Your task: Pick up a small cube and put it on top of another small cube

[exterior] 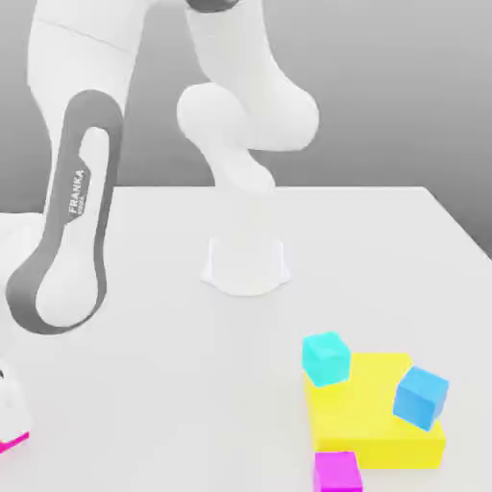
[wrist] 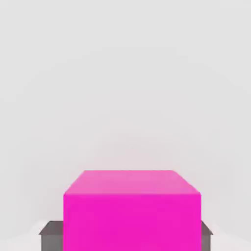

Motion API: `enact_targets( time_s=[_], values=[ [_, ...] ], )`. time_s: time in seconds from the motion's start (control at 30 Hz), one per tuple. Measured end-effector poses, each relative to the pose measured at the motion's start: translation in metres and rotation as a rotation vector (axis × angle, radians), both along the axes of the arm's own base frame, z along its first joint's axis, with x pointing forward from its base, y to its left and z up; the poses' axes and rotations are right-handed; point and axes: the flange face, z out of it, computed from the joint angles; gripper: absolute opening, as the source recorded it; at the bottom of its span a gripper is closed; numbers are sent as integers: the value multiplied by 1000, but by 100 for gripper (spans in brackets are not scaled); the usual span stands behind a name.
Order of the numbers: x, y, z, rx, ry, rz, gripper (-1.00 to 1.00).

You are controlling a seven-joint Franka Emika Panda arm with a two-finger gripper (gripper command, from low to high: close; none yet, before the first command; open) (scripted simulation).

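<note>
On the exterior view's left, toward 8 o'clock, the claw (wrist: 132, 238) is clenched on a magenta-pink cube (wrist: 132, 215), its two fingers touching opposite sides; a thin pink strip of that cube shows at the picture's edge. The white arm (exterior: 69, 221) hangs from above, its dark-rimmed link running between 8 and 10 o'clock, and its base (exterior: 246, 264) stands on the pale bench (exterior: 163, 384) near the centre of the dial. Toward 5 o'clock lies the flat yellow block (exterior: 360, 423). Going by that block's own dial, the other magenta cube (exterior: 337, 471) sits at 7 o'clock, just beside its near edge and partly cut off; the cyan cube (exterior: 325, 359) is at 10 o'clock, overlapping a corner, and the blue cube (exterior: 421, 398) at 3 o'clock looks tilted.
</note>
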Motion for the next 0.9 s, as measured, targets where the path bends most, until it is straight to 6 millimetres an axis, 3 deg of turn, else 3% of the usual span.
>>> enact_targets(
  time_s=[0.1,0.13,0.3,0.47,0.57,0.67,0.73,0.77,0.8,0.9],
  values=[
    [0,1,39,1,0,2,-100],
    [11,18,48,10,-2,55,-100],
    [65,142,72,51,-11,427,-100],
    [80,267,96,65,-13,791,-100],
    [72,347,112,61,-11,1030,-100],
    [43,462,127,43,-5,1367,-100],
    [18,530,120,20,0,1594,-100],
    [13,541,107,11,1,1647,-100],
    [12,545,98,6,2,1670,100],
    [12,545,98,6,2,1670,100]
  ],
)
